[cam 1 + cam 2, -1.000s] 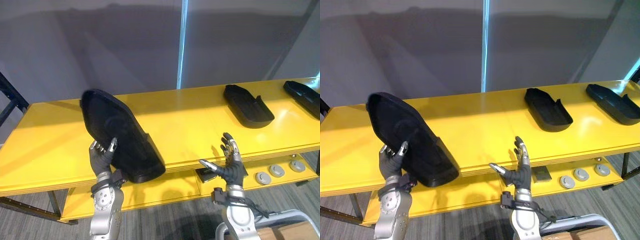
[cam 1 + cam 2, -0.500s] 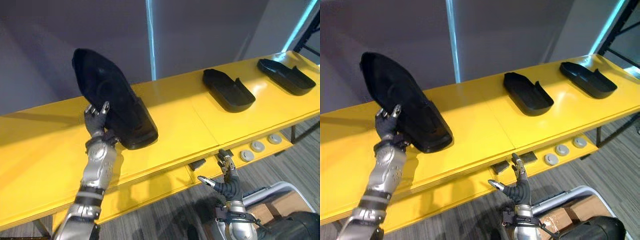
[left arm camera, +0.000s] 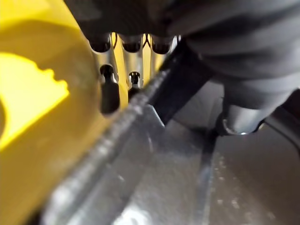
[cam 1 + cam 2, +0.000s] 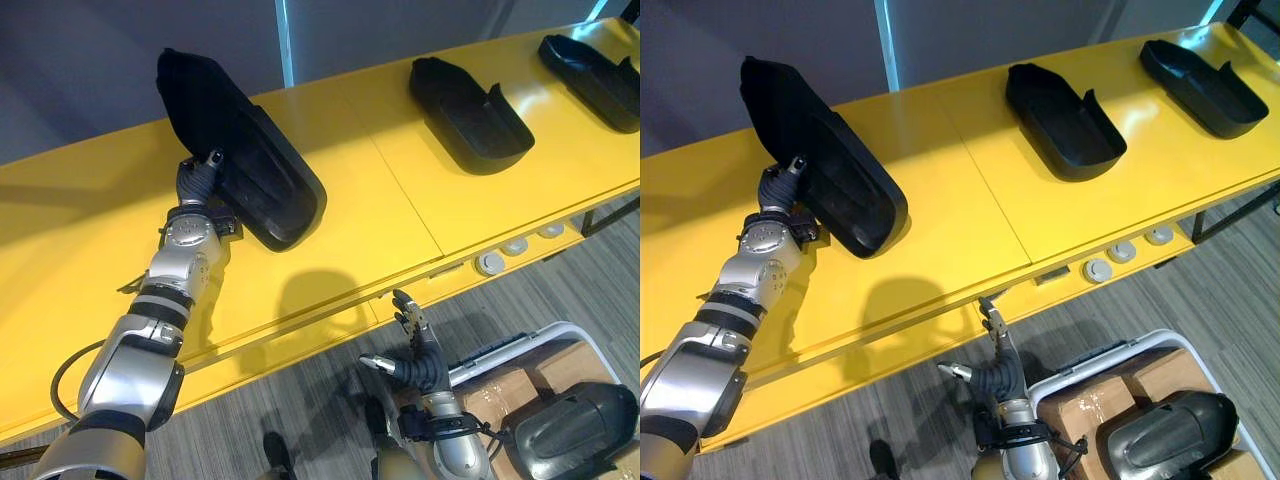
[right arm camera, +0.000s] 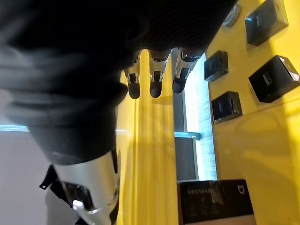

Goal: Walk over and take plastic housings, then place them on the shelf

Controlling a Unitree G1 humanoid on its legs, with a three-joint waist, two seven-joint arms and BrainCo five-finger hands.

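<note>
- Wrist views add detail: your left hand (image 4: pixel 198 180) pinches the rim of the tilted housing (image 4: pixel 250 160), and small black boxes (image 5: pixel 226 107) sit on the lower level of the yellow shelf (image 4: pixel 380 210).
- You have three housings at the shelf top: the tilted one over its left half, and a middle housing (image 4: pixel 470 100) and an end housing (image 4: pixel 595 65) flat toward its right end.
- A fourth housing (image 4: pixel 570 430) lies on cardboard boxes (image 4: pixel 1080 410) before the shelf.
- Three round discs (image 4: pixel 1098 269) sit on the lower level.
- Your right hand (image 4: pixel 418 360) hangs relaxed and empty below the shelf's front edge.
</note>
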